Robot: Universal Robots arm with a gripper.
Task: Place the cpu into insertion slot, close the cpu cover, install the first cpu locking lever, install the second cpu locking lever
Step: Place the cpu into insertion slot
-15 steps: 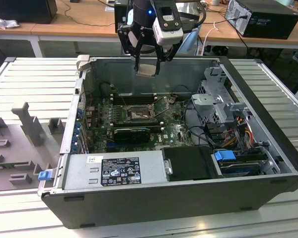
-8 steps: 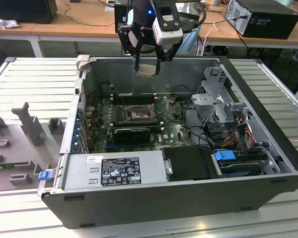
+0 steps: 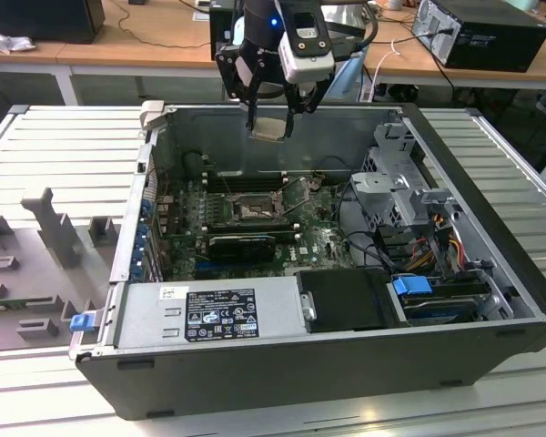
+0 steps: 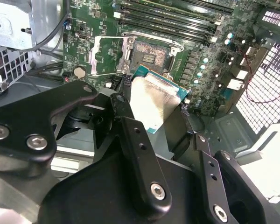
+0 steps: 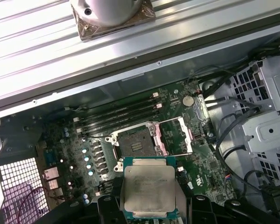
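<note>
While I am checking the feeds, the claw (image 3: 271, 121) is hanging over the open computer case (image 3: 491, 228), near the case's far wall in the exterior view. It is closed down to the chip's width and is gripping the cpu (image 3: 269, 129) by two opposite edges. In the second wrist view its black fingers (image 4: 130, 140) are pressing in on either side of the chip. The cpu (image 5: 148, 190) is facing the first wrist camera with its pale metal lid, and its green edge is peeking out around that lid. It is riding in the air, well apart from the motherboard (image 3: 318, 241), and is touching nothing but the claw.

Down on the board, the insertion slot (image 5: 134, 143) is lying uncovered, with its dark centre showing inside the silvery rim. The cpu cover (image 5: 176, 136) is swung open and is resting just beside the slot, and I am seeing board through its central cut-out. Both are showing again in the second wrist view, slot (image 4: 151, 55) and cover (image 4: 107, 55) side by side. The long black RAM slots (image 5: 116, 116) are running along the other side of the socket. The case itself is sitting on the slatted metal counter (image 3: 64, 146), with its power supply (image 3: 209, 314) at the near edge in the exterior view.
</note>
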